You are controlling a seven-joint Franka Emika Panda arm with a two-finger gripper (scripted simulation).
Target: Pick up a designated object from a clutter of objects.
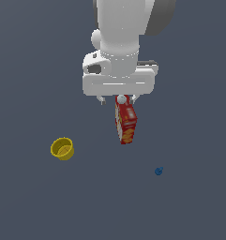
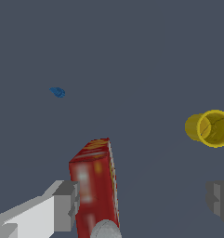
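- Blue knobbly item (image 1: 158,171) lies alone on the dark grey table (image 1: 30,201), well apart from the red cracker box (image 1: 125,123), toward the exterior view's right of it and nearer the camera.
- Red cracker box stands upright, tilted slightly, directly below the claw (image 1: 117,99).
- Claw hangs above the box with its fingers (image 2: 65,204) spread wide, holding nothing; one finger sits just beside the box in the wrist view.
- Pale grey sphere (image 1: 121,99) shows between the fingertips, at the box's top.
- Yellow cup (image 1: 63,149) sits well apart from the box, toward the exterior view's left, its mouth open upward.
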